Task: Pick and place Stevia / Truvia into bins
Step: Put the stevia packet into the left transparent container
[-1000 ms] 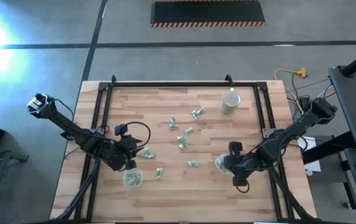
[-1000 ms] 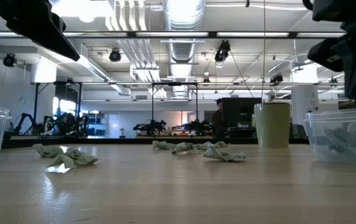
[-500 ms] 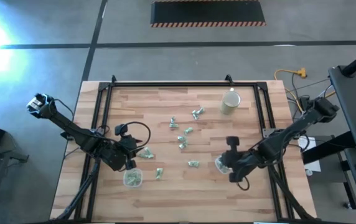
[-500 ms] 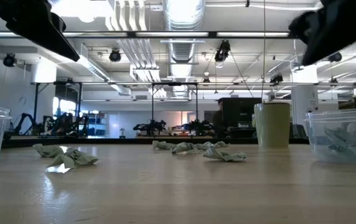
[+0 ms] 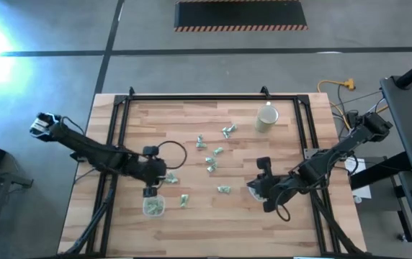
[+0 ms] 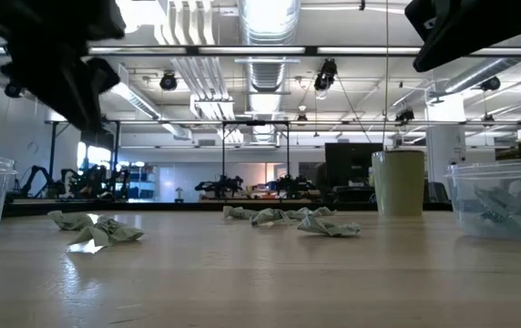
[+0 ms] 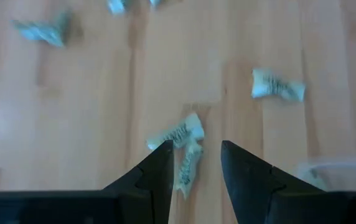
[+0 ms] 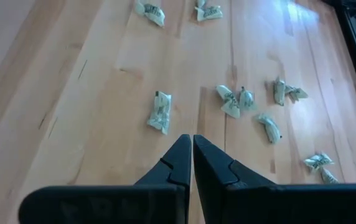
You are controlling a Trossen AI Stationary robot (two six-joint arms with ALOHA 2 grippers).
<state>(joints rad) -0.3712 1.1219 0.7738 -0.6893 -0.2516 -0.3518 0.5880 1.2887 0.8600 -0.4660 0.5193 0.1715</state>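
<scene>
Several pale green-and-white sachets lie flat and scattered on the wooden table [image 5: 213, 155]. One clear bin [image 5: 153, 207] with sachets inside stands near the table's near-left part. The other clear bin [image 5: 253, 189] is partly hidden under my right arm. My left gripper [image 5: 153, 175] is open above the table beside a sachet pair [image 5: 170, 178]. In the left wrist view that pair [image 7: 181, 140] lies just ahead of the gap between my fingers [image 7: 193, 163]. My right gripper [image 5: 263, 178] is shut, raised beside its bin; a sachet [image 8: 160, 112] lies ahead of it [image 8: 192, 149].
An opaque beige cup [image 5: 266, 119] stands toward the far right; it shows upright in the low view too [image 6: 399, 182]. A black frame [image 5: 127, 108] runs along the table's edges. Sachets lie between the two bins [image 5: 206, 208]. Both arms hang above the table in the low view.
My left gripper has come down a little, ending beside the sachet pair. My right gripper has risen and shifted a little, staying near its bin. The sachets and bins have kept still.
</scene>
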